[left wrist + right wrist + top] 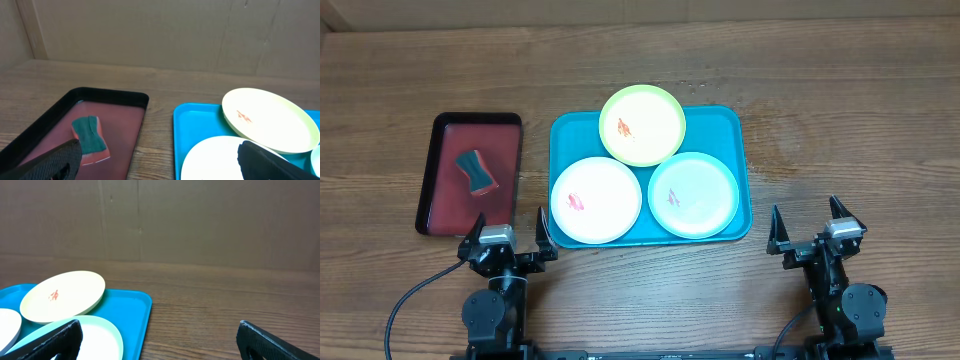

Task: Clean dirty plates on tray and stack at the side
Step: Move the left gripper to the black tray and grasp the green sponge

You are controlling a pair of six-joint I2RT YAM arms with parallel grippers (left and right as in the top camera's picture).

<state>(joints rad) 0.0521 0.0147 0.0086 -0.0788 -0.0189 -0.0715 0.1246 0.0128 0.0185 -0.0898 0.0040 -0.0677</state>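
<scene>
Overhead, the wooden tabletop (pixel 840 120) carries the teal tray (pixel 720 125) near its middle, with a narrower dark red tray (pixel 445 205) just to its left, the two apart. All three plates sit on the teal tray. The yellow-green plate (pixel 642 125) is at the far side, jutting past the far rim, its near edge over the edges of the other two. The white plate (pixel 596 200) is at the near left and the pale mint plate (pixel 693 195) at the near right. The left jaws stand spread wide and hold nothing, near the front corner of the dark red tray. The right jaws, equally wide and holding nothing, stand over bare wood right of the teal tray. A green-topped sponge (pixel 475 172) lies in the dark red tray. An orange smear (pixel 623 127) marks the yellow-green plate, and a red smear (pixel 576 202) marks the white one.
</scene>
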